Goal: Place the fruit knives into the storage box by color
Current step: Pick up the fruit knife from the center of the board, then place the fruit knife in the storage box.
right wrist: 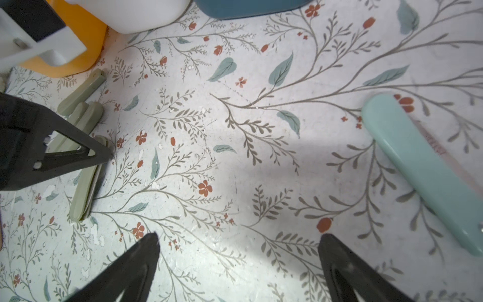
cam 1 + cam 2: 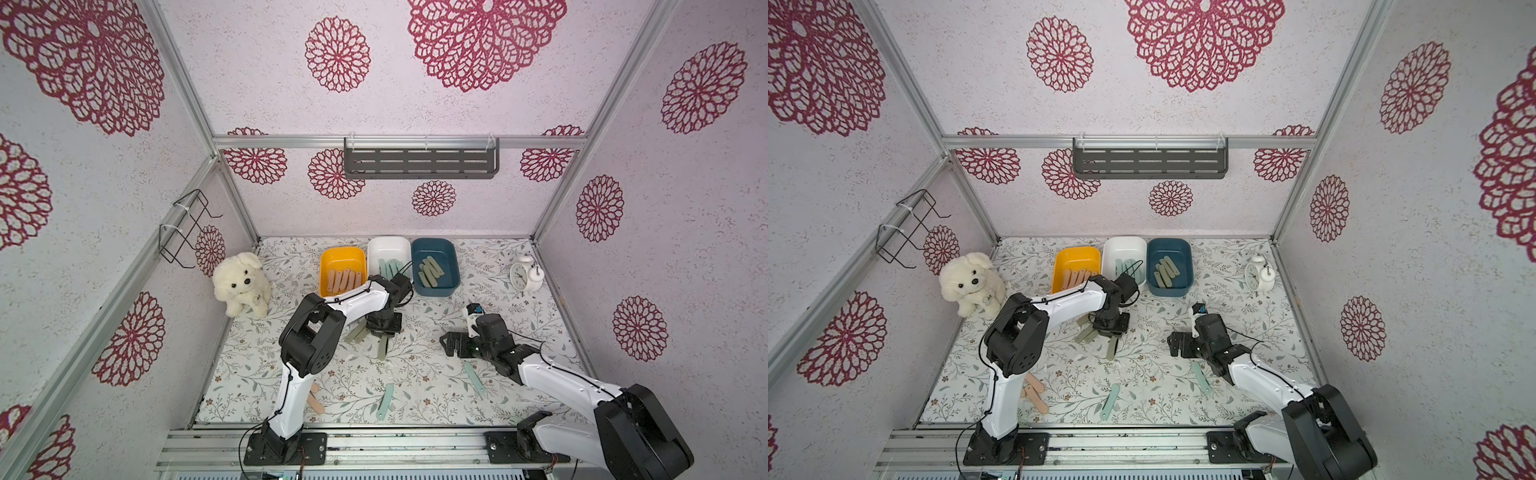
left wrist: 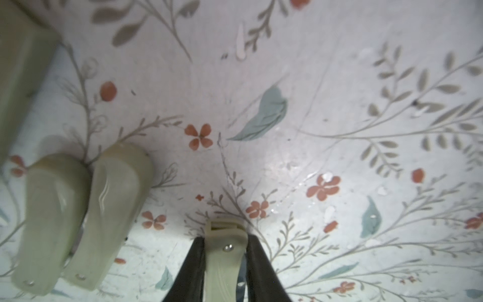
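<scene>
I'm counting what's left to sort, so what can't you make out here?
Peach knives, top view: left arm hides some.
Mint knives in white box, both top views: arm covers some.
Loose mint knife, right wrist view: edge cuts its end.
Sage knife in left pincer, left wrist view: cut by bottom edge.

A plush dog (image 2: 242, 282) and an alarm clock (image 2: 524, 275) sit well apart.

Mint knives between the arms, yellow bin (image 2: 323, 270), white bin (image 2: 388, 245), blue bin (image 2: 436, 291) along the far edge, plush dog (image 2: 243, 282), alarm clock (image 2: 524, 275) at the sides, sage knives (image 2: 355, 334) mid-left.
</scene>
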Tool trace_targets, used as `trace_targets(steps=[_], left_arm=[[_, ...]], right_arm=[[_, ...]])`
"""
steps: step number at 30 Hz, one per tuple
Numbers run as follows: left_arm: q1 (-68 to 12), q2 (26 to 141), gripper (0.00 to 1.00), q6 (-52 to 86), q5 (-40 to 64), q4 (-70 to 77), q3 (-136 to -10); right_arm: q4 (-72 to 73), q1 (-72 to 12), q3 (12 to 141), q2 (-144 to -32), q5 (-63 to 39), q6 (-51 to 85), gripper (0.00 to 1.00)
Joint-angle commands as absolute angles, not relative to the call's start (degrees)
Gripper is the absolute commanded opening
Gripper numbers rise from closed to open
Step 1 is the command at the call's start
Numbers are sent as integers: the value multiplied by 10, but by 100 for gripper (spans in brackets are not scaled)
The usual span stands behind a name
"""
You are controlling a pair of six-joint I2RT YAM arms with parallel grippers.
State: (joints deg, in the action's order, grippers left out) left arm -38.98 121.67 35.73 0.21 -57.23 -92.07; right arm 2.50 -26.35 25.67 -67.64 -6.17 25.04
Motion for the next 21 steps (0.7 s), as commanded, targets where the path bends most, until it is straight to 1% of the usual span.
trace_targets(steps=[1,12,17,21], left_arm=[[-398,1209,15,366,-11,-576,-958],[-422,1230,10,362,-42,-576,-1127],[-423,1272,10,346,-77,-563,-1226],[-424,1323,10,325,-96,-518,-1301]], right_arm=[[18,-251,271,-654,-55,237,99],[0,-213,283,-627,-58,230,99],[-5,-198,283,-617,-58,228,99],[-8,-183,279,-612,-68,229,99]])
